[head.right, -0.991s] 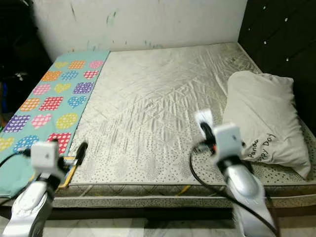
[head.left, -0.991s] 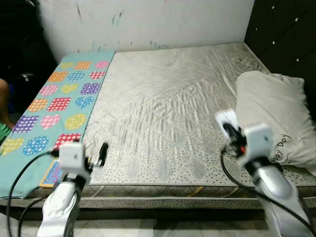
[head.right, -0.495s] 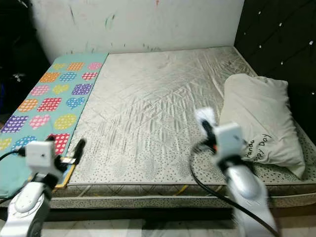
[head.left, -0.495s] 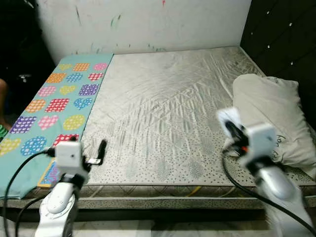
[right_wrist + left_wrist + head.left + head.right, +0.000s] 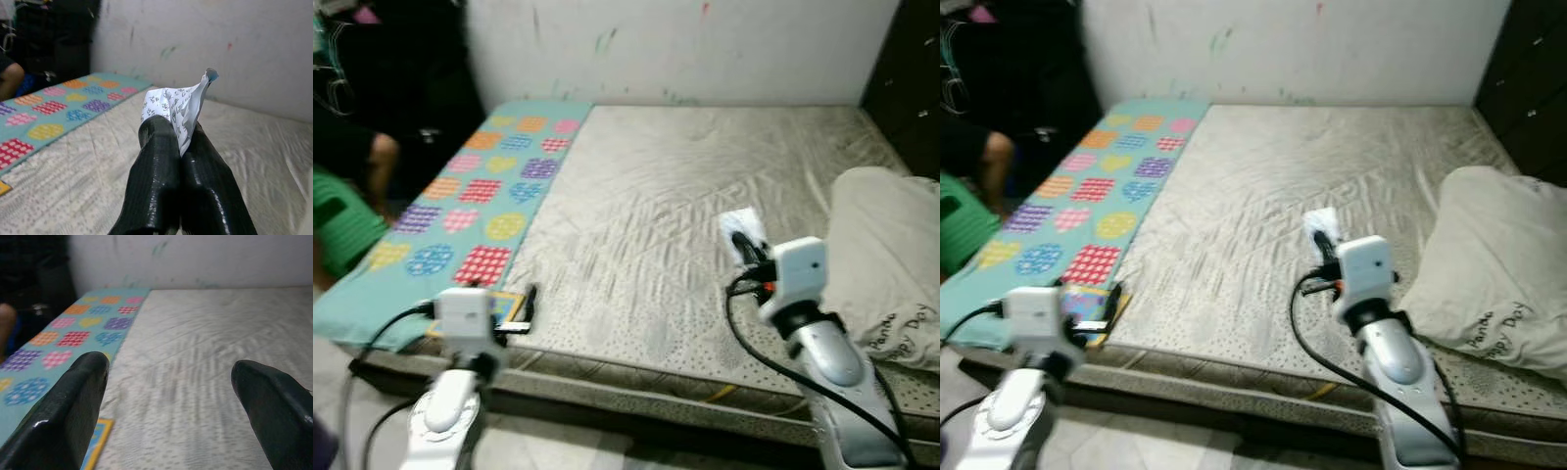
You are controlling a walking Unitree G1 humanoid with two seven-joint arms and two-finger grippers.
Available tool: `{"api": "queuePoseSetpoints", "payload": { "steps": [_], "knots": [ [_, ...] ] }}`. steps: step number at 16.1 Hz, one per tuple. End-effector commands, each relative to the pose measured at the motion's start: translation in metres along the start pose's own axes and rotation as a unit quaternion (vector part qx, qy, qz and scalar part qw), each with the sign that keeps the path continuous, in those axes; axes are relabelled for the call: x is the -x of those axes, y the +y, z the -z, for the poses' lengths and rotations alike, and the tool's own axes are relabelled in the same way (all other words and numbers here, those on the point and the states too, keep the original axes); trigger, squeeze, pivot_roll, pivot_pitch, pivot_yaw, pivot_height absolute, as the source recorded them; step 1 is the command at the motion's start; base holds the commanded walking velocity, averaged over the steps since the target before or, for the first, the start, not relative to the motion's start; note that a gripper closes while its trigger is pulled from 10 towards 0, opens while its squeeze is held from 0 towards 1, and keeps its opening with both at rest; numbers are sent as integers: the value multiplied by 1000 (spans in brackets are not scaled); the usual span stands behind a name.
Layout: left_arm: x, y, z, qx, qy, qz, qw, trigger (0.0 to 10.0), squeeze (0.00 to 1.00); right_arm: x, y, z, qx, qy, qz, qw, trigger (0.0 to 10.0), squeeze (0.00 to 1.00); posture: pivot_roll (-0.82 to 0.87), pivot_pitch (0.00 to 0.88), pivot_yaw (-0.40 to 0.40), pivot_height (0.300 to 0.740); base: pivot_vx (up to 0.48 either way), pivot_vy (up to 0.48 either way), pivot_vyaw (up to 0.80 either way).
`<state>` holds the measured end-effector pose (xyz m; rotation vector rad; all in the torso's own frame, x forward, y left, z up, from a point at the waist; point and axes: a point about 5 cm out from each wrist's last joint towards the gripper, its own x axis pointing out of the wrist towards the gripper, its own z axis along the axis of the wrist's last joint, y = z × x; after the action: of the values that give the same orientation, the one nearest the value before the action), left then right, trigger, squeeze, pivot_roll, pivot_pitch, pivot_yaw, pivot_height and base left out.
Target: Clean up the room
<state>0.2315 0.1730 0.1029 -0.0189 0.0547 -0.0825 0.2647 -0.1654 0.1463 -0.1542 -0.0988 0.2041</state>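
My right gripper (image 5: 178, 142) is shut on a crumpled white printed paper (image 5: 176, 105), held above the front half of the grey mattress (image 5: 685, 196). In the head views that paper (image 5: 741, 227) sticks up in front of the white wrist. My left gripper (image 5: 171, 387) is open with nothing between its black fingers (image 5: 73, 406). It hovers at the mattress's front left corner (image 5: 524, 305), beside the teal blanket with coloured hearts (image 5: 475, 196).
A white pillow (image 5: 886, 255) lies at the right of the mattress, by a dark padded headboard (image 5: 911, 78). A person in dark clothes sits at the far left beside the bed. A small yellow-edged card (image 5: 509, 308) lies near the front left corner.
The whole scene has shifted right and the bed looks rotated, so the camera has turned left. The person at the left has come further into view. Both grippers keep their hold and state.
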Motion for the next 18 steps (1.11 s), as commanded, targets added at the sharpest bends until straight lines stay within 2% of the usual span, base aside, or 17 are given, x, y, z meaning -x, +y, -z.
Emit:
{"api": "queuePoseSetpoints", "payload": {
  "steps": [1,5,6,11,18],
  "knots": [
    [-1,4,-5,-5,-2,-3,1000,10000,0,-2,1,-4,-4,-5,3,1000,10000,0,-221,0,55,740,0,0,0],
    [3,1,-8,9,3,6,1000,10000,0,5,-4,-3,-2,5,10,1000,10000,0,-224,0,54,740,0,0,0],
    [3,-2,-8,0,5,14,1000,10000,0,6,-3,-3,3,7,4,1000,10000,0,-225,0,51,740,0,0,0],
    [-2,-9,-9,23,7,23,999,10000,0,2,0,-7,-8,1,0,1000,10000,0,-223,0,52,740,0,0,0],
    [-2,-9,-10,26,12,25,999,10000,0,3,3,-5,-12,3,-5,1000,10000,0,-217,0,56,740,0,437,0]
  ]
}}
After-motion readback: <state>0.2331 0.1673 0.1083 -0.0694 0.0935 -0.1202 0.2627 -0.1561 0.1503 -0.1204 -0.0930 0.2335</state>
